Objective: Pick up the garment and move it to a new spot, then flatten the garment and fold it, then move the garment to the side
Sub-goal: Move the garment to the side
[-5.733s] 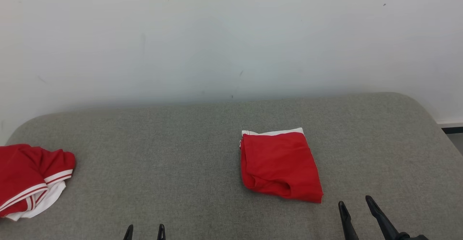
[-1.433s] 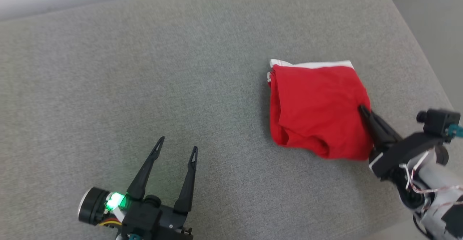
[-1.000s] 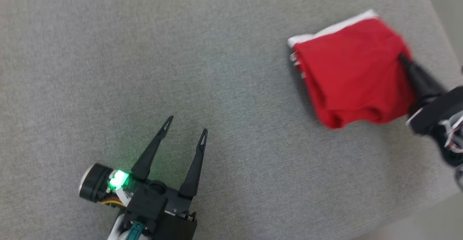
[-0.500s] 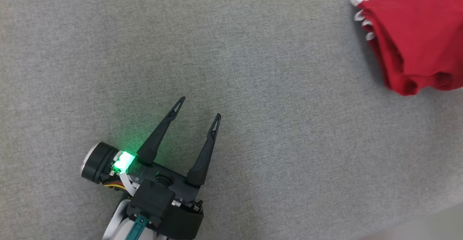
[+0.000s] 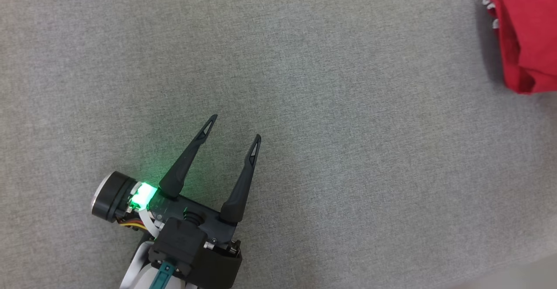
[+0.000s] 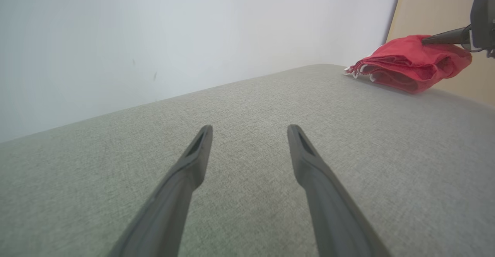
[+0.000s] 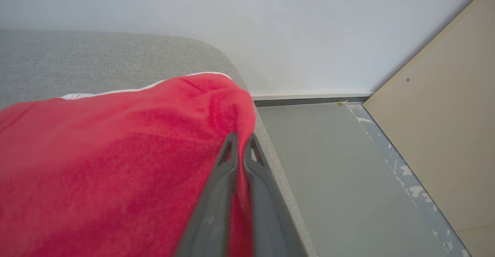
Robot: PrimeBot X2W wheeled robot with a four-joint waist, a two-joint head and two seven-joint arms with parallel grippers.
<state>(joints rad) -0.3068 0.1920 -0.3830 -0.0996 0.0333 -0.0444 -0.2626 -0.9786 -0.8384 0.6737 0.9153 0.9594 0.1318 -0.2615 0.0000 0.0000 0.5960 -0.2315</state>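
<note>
Looking down from the head, the left pincer (image 5: pixel 236 127) is above the grey worktop (image 5: pixel 348 149) in the lower left part. Its two dark fingers are spread wide and nothing is between them. A green light (image 5: pixel 141 195) glows at its base. The red garment (image 5: pixel 526 41) is at the upper right corner, cut by the picture's edge. It is folded in layers with small white trim at its left side, and it is well apart from the left pincer.

In the left wrist view, the left pincer (image 6: pixel 249 127) rises from the bottom, wide and empty, pointing along the worktop (image 6: pixel 348 133) toward a pale wall (image 6: pixel 154 36). The garment (image 6: pixel 406 61) is at the far right end of the worktop, a thick folded bundle with white edges at its left end. The right pincer (image 6: pixel 429 39) comes in from the right edge, its fingers pressed together on the top of the garment. A beige panel (image 6: pixel 425 9) stands behind it.

In the right wrist view, the right pincer (image 7: pixel 241 137) is narrow, its tips almost touching, and it pinches the red cloth at its right edge. The garment (image 7: pixel 116 152) covers the left and lower part, with a thin white line along its upper edge. It is just beside the rounded corner of the worktop (image 7: pixel 96 55). Whether the held side is lifted off the worktop, I cannot tell. To the right are a grey floor (image 7: pixel 328 172), a white skirting board (image 7: pixel 309 94) and the beige panel (image 7: pixel 444 113).
</note>
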